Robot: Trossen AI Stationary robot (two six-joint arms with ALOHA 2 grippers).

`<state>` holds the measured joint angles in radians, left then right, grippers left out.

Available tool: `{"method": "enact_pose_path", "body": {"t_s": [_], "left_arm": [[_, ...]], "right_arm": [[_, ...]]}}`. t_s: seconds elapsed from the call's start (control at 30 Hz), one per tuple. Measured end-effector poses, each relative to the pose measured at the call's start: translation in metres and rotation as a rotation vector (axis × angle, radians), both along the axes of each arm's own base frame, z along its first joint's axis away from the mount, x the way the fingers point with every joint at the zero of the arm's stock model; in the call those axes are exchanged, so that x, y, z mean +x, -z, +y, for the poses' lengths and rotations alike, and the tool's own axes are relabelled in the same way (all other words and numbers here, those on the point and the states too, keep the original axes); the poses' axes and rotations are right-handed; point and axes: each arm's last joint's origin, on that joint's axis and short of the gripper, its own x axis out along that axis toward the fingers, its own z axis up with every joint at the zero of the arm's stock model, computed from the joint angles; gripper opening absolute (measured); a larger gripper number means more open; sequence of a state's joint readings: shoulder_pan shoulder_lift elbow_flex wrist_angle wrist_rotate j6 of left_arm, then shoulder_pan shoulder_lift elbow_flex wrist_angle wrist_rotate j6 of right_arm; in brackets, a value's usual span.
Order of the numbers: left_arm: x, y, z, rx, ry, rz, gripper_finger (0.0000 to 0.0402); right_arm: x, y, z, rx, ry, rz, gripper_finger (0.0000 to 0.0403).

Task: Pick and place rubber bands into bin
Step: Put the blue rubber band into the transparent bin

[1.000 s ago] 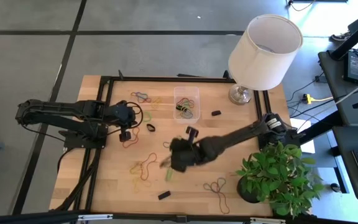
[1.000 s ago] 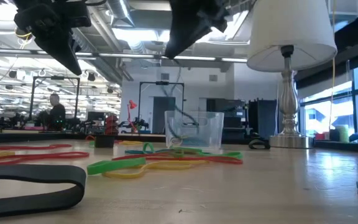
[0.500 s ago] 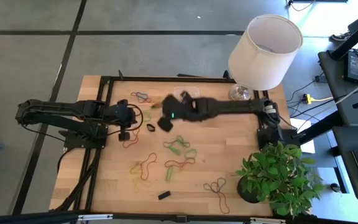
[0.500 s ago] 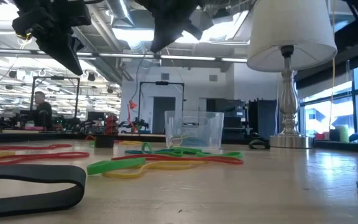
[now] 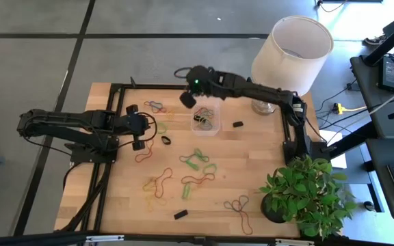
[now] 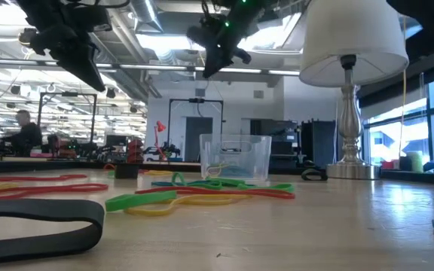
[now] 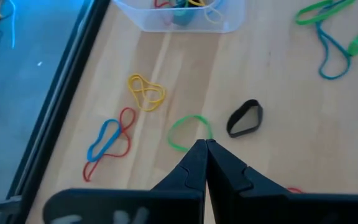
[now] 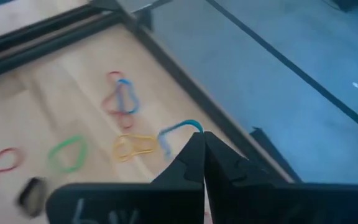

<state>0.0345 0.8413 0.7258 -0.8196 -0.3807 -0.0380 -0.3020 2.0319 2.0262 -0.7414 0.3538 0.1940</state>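
Rubber bands (image 5: pixel 197 179) lie all over the table (image 5: pixel 265 157), and nearest the front edge a dark cluster (image 5: pixel 238 205) sits close to the plant (image 5: pixel 306 195). A small black block (image 5: pixel 180 214) lies just left of it. From table height, a fat black band (image 6: pixel 36 218) fills the foreground, with green and yellow loops (image 6: pixel 153 202) behind it.

Mid-table now: red, green and orange bands are spread loosely, some touching one another. On the left, the left gripper (image 5: pixel 146 125) hangs above the wood with its fingers pressed together and nothing between them. Its wrist camera shows a green loop (image 7: pixel 188 130) and a black loop (image 7: pixel 244 118) on the wood just past the fingertips.

Further back stands the bin (image 5: pixel 214 99), upright, with several bands already inside. The right gripper (image 5: pixel 187 99) is up high just beside the bin's far left corner, not over it. Its fingers are pinched together, and a blue band (image 8: pixel 178 129) seems to be clamped at the tips. Behind it all, at the far right corner, stands the lamp (image 5: pixel 289 55).
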Motion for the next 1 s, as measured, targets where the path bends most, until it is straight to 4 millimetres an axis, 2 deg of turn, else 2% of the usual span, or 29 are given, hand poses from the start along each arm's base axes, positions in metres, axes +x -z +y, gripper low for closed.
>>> {"method": "enact_pose_path", "body": {"t_s": [0.17, 0.4, 0.53, 0.73, 0.87, 1.0], "left_arm": [[0.0, 0.0, 0.001, 0.037, -0.028, 0.001, 0.0003], [0.0, -0.001, 0.002, 0.051, -0.042, 0.0, 0.0003], [-0.001, -0.001, 0.002, 0.039, -0.062, -0.011, 0.0002], [-0.001, -0.001, 0.002, 0.029, -0.082, -0.021, 0.0003], [-0.001, -0.001, 0.002, 0.041, -0.091, -0.02, 0.0002], [-0.001, -0.001, 0.003, 0.071, -0.112, -0.02, 0.0004]], "right_arm": [[-0.01, 0.002, -0.028, -0.007, 0.018, 0.018, 0.0], [-0.022, 0.035, -0.051, 0.046, 0.057, 0.102, 0.0], [-0.027, 0.055, -0.05, 0.087, 0.058, 0.192, 0.0], [-0.038, 0.069, -0.045, 0.138, 0.072, 0.336, 0.0], [-0.048, 0.068, -0.043, 0.101, 0.126, 0.435, 0.0], [-0.055, 0.052, -0.04, 0.084, 0.132, 0.404, 0.0]]}}
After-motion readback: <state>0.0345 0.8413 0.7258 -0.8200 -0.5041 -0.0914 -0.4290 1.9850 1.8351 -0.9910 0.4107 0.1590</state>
